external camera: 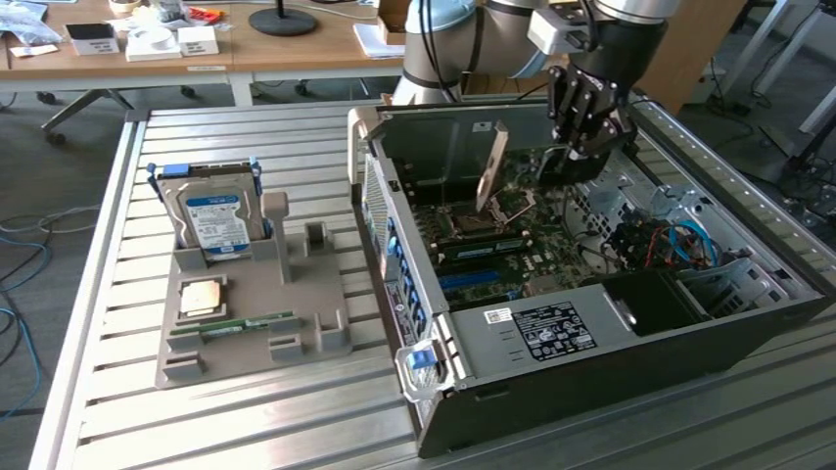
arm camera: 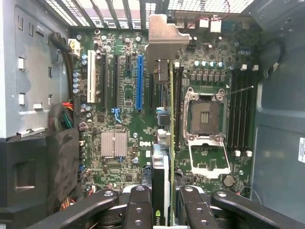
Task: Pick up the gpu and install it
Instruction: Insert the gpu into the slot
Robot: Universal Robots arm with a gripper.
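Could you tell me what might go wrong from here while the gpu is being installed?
1. The gpu is held edge-on by the fingers above the motherboard. If it is not lined up with its slot, next to the blue slot, it may jam.
2. The open CPU socket lies beside the card, and a slip could strike it.
3. The silvery bracket might catch on the case's rear wall.

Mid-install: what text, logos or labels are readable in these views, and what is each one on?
"DELL": small, on the motherboard.
Nvidia logo, letters cut off: on the gpu held in the gripper.
Power supply label: too small to read.
Hard drive label: too small to read.
Case sticker: blurred, unreadable.
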